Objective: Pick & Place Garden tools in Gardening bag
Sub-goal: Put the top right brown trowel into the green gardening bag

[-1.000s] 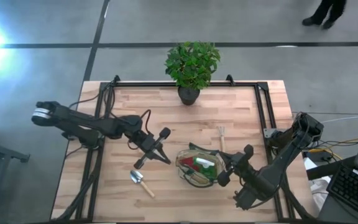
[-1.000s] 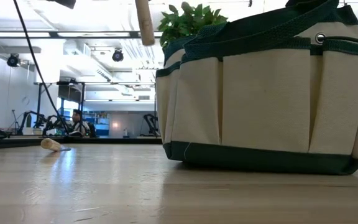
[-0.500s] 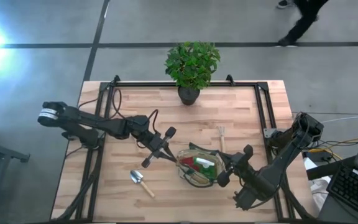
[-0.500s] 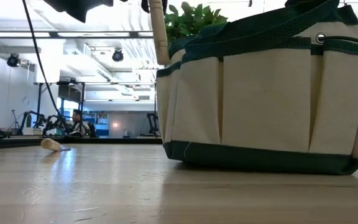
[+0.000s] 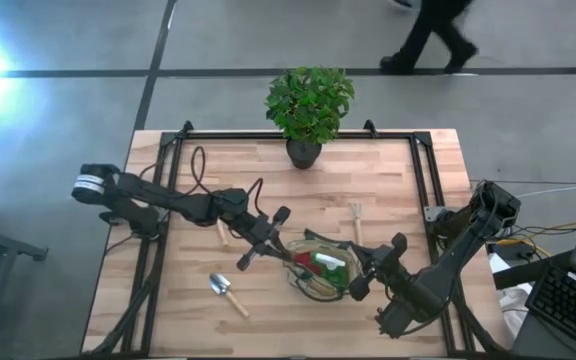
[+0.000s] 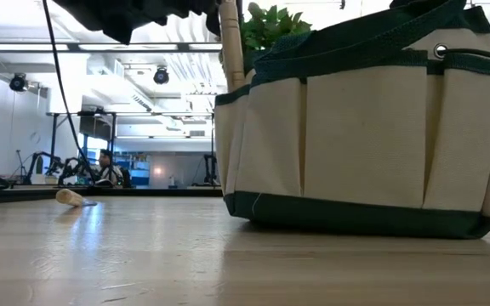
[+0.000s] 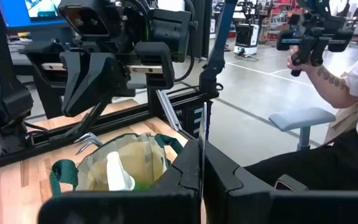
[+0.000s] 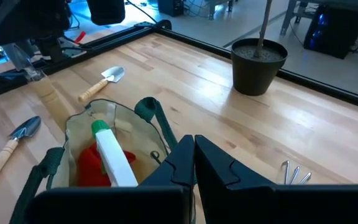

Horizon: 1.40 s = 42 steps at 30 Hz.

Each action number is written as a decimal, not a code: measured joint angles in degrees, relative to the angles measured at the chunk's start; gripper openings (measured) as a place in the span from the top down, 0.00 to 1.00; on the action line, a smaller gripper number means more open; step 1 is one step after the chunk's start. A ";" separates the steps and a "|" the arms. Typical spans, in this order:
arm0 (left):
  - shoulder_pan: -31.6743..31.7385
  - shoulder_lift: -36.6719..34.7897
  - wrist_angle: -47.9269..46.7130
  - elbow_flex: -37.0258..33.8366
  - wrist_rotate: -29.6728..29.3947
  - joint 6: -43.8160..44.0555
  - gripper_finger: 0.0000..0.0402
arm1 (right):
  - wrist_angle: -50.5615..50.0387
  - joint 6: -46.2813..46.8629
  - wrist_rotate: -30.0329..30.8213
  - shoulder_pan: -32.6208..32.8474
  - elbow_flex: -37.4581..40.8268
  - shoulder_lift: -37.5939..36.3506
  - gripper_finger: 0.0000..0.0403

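Two arms meet at the gardening bag (image 5: 340,283) on the tabletop (image 5: 388,180) in the high view. The left gripper (image 5: 266,240) hangs at its rim and the right gripper (image 5: 363,275) is just beside it. A trowel (image 5: 228,292) lies near.

Low view: a wooden-handled tool (image 6: 230,42) hangs straight down beside the bag.

Right wrist view: the bag holds a white and green spray bottle (image 8: 114,158) and a red scoop (image 8: 89,165). The left fingers pinch the tool. The right fingers (image 8: 229,168) are pressed together, with nothing seen between them.
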<state>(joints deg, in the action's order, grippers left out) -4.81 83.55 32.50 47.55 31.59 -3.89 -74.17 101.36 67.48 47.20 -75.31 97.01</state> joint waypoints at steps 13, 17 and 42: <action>0.06 3.29 1.01 0.00 2.47 4.35 1.00 | 0.02 -0.44 0.02 -0.22 0.00 0.00 0.98; 0.03 4.05 1.15 0.00 3.78 4.03 1.00 | 0.09 -0.73 0.00 -0.22 0.00 0.02 0.98; 0.01 10.63 10.65 -3.61 6.59 -0.67 1.00 | 0.24 -1.05 0.04 -0.77 0.00 0.03 0.98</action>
<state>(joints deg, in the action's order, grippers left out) -4.80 94.17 43.15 43.94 38.18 -4.56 -73.93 100.31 67.52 46.43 -75.31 97.04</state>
